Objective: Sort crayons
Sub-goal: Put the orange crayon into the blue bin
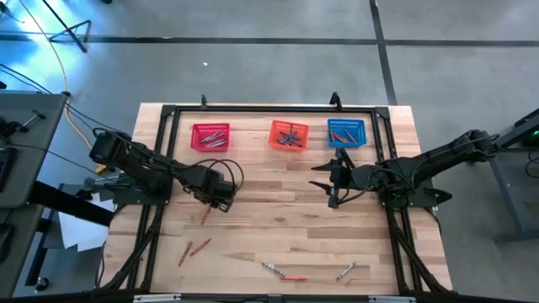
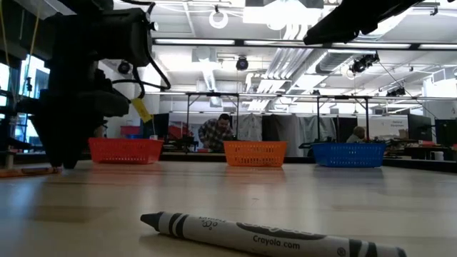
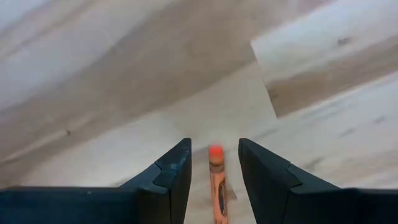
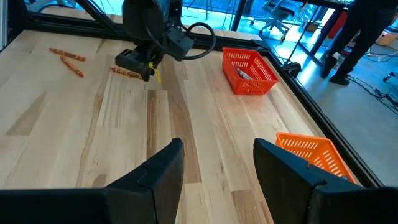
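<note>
Between the spread fingers of the left gripper (image 3: 211, 180) lies a thin red-orange crayon (image 3: 217, 186), ungrasped. The right gripper (image 4: 214, 168) hangs open near the orange mesh basket (image 4: 311, 155). Baskets hold several; loose sticks remain.

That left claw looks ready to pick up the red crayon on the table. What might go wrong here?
The left gripper straddles the red crayon with open fingers, and the crayon is thin and round, so it could roll or twist away as they close. Two more crayons lie nearby, so it might bump them. The red basket already holds greyish crayons, so it could end up in a mixed basket.
</note>
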